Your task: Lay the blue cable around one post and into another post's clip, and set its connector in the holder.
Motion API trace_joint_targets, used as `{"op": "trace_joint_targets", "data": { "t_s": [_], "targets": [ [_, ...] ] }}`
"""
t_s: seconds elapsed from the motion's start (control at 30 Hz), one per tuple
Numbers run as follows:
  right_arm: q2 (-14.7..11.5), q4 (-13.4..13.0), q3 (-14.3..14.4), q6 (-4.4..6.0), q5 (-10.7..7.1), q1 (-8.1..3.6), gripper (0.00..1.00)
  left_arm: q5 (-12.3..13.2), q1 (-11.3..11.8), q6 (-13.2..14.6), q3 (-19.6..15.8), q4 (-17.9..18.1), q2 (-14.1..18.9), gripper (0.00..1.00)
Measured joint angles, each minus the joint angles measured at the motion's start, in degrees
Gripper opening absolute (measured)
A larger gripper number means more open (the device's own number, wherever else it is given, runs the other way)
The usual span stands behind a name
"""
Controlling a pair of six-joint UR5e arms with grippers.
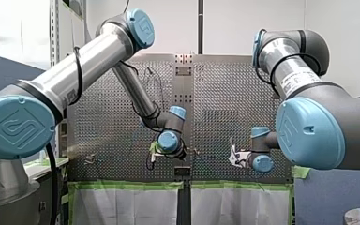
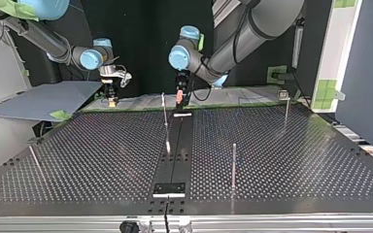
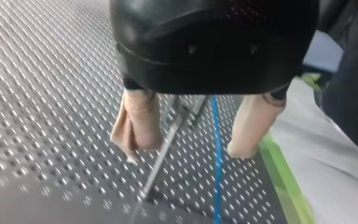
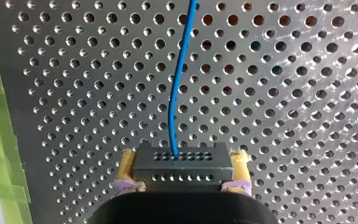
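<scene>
Right pincer (image 4: pixel 183 164), yellow pads, pinches the dark connector (image 4: pixel 182 156) from 2 sides, over the perforated worktop (image 4: pixel 284 93). The blue cable (image 4: pixel 174 107) leaves the connector's face and runs ahead of the pincer above the worktop. Left pincer (image 3: pixel 188 150), beige pads, stands spread; the cable and 1 thin metal post (image 3: pixel 164 147) show between its fingers, neither pinched.
</scene>
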Motion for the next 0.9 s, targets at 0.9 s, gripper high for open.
{"op": "trace_joint_targets", "data": {
  "t_s": [0.9],
  "targets": [
    [0.1, -0.02, 0.01, 0.65, 0.0, -0.14, 0.0, 0.62, -2.33, -4.41, -0.52, -1.39, 2.85, 1.0]
  ]
}}
